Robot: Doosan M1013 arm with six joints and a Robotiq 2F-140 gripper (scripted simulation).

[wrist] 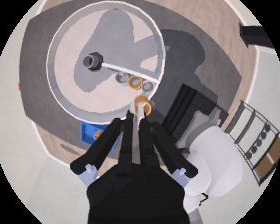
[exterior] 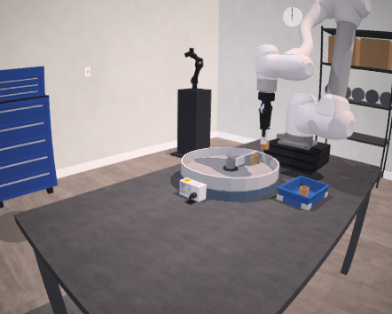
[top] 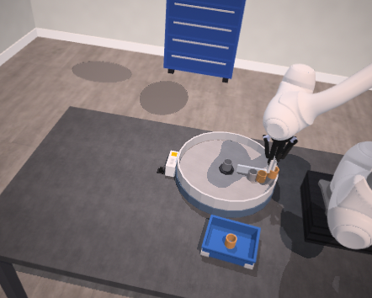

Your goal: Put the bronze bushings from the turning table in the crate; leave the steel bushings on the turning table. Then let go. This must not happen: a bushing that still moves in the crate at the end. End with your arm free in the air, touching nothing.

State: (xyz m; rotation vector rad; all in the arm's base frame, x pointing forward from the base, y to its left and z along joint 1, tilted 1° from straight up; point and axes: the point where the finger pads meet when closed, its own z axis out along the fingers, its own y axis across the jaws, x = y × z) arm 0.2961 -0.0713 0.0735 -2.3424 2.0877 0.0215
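Bronze bushing [top: 273, 172] [exterior: 264, 145] [wrist: 145, 108] number two hangs at the tips of the gripper [top: 273, 163] [exterior: 264, 137] [wrist: 135, 106], its jaws nearly closed and apparently pinching one side of the thin wall. Its long axis looks roughly upright, raised above the turning table [top: 223, 201] [exterior: 226, 181] [wrist: 51, 65] near the rim on the robot-base side.

Just inside that rim wait a bronze neighbour [top: 261, 177] [exterior: 254, 159] [wrist: 135, 82] and, either side of it in the wrist view, a steel bushing [wrist: 121, 77] and another steel one [wrist: 147, 87] (both to be left alone).

What counts now is where the crate [top: 229, 258] [exterior: 293, 199] [wrist: 83, 135] lies from the jaws: down and to the left in the top view, beyond the turntable's wall, on the counter [top: 93, 189] [exterior: 164, 248] [wrist: 33, 65]. The carry should keep its height across the rim — a low path could knock the bushing on it. One bronze bushing [top: 231, 239] [exterior: 304, 191] [wrist: 98, 135] already stands inside near the middle, so I'd lower this one beside it, then let go.
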